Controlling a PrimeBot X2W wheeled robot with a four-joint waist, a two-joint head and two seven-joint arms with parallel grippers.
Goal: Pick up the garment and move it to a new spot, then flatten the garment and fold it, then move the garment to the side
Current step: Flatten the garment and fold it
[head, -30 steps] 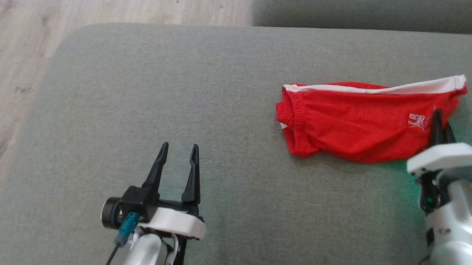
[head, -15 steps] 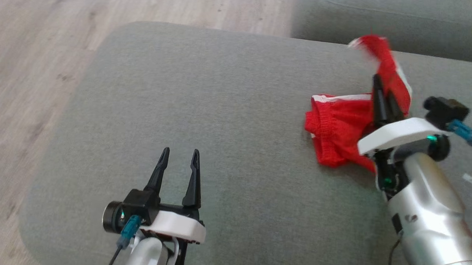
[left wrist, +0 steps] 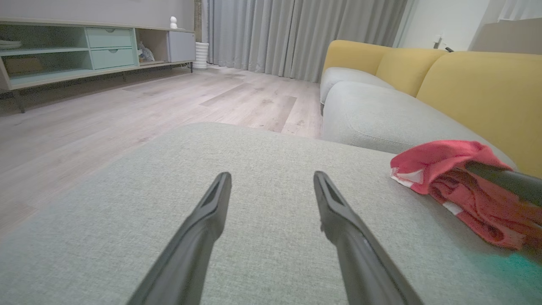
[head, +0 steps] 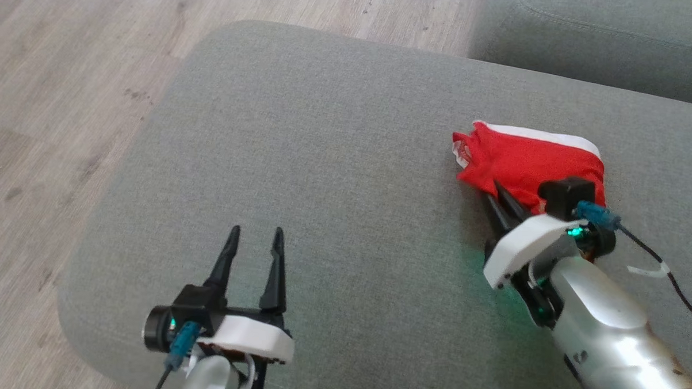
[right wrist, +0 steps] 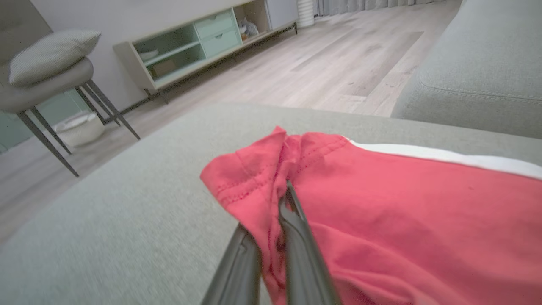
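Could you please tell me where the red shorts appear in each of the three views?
Head view: red shorts right of centre.
Left wrist view: red shorts at right edge, mid-height.
Right wrist view: red shorts centre to lower right, in right hand.
Shared landmark: grey cushion under them.

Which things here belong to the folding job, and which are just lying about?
Job: shorts; right gripper, shut on them; left gripper, open; grey seat under them.
Just there: yellow sofa; shelf unit; chair; curtains.
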